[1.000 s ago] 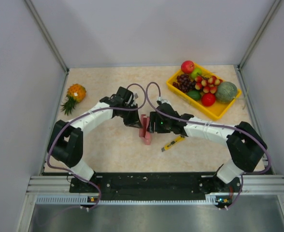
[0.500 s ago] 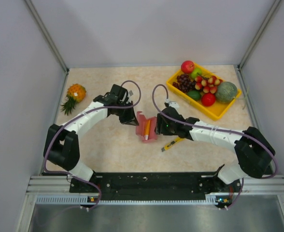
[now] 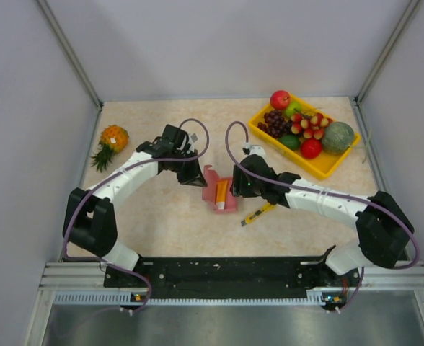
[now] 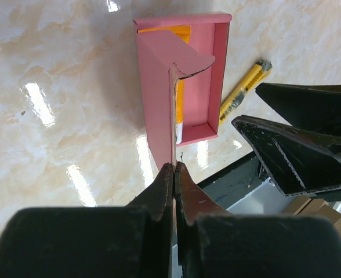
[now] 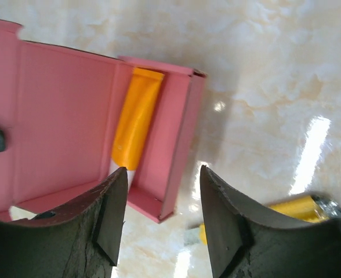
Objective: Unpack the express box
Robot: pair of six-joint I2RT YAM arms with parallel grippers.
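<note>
Well, rectangular pink cardboard box [image 5: 60, 116] holds orange tube [image 5: 134, 116]

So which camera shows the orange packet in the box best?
The right wrist view: the packet lies large, nearly whole, in the box. The left wrist view hides most of it behind the lid; the top view shows it clearly but small.

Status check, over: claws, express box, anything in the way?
Left claw shut on express box lid, lid raised. Right claw open over box. Orange packet inside, uncovered. Yellow knife beside box.
</note>
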